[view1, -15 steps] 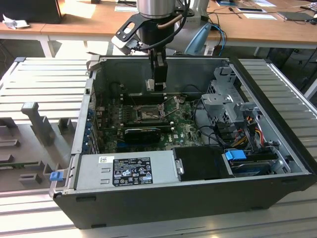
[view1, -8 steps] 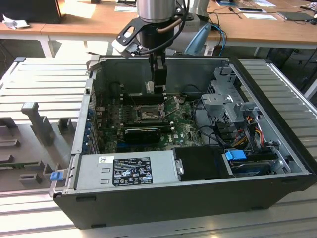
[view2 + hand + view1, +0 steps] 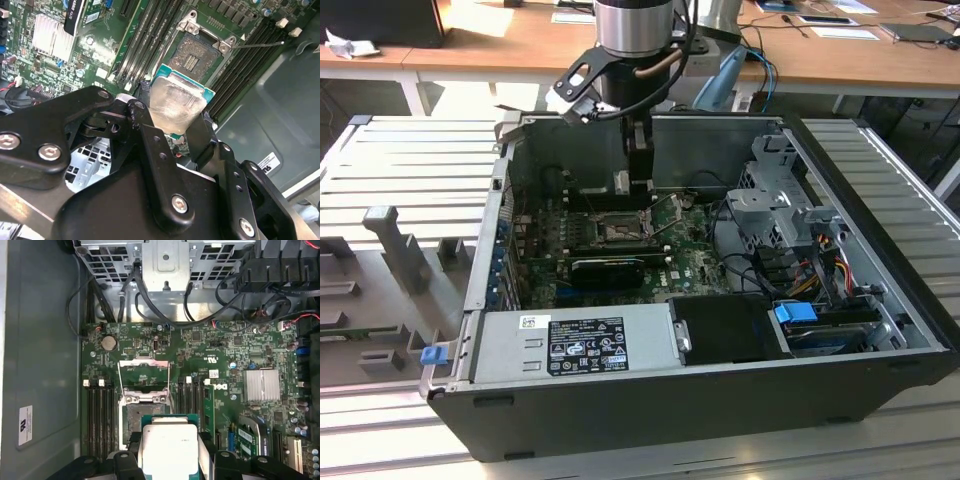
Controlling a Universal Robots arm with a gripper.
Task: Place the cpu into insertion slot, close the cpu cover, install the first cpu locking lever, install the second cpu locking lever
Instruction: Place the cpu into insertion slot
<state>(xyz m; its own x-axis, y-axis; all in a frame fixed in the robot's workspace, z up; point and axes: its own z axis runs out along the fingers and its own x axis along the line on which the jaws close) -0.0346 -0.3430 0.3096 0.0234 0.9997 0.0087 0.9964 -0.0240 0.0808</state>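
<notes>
Your tool [image 3: 175, 119] is clamped on the cpu [image 3: 180, 92], with one finger on each side. The cpu hangs just above the insertion slot [image 3: 196, 56] in the green motherboard [image 3: 75, 70]. It is not in the slot yet. In the first wrist view, the cpu cover [image 3: 144, 363] stands tipped up, open, beside the slot. The computer case [image 3: 720, 400] lies on the grey ribbed desk [image 3: 410, 150].

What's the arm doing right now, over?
Copy: gripper shut on cpu. Held clear of insertion slot, not seated. The cpu cover open, slot unobstructed.
</notes>
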